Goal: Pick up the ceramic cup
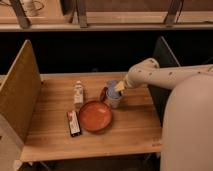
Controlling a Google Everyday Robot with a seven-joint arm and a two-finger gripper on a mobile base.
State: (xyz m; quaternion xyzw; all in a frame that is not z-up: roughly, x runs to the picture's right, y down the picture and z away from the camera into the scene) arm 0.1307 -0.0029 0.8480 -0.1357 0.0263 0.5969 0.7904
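Observation:
The ceramic cup [113, 96] is small and whitish-grey with a separate blue-grey thing sticking out of it. It stands on the wooden table [50, 135], just behind and right of the orange-red round bowl [95, 116]. My gripper [118, 87] reaches in from the right on a white arm and sits above the cup's top right rim, partly covering it.
A slim white bottle [78, 93] stands left of the cup. A dark red flat packet [73, 123] lies left of the bowl. A tall wooden panel [19, 95] borders the table's left side and a dark panel [161, 65] the right. My white body fills the lower right.

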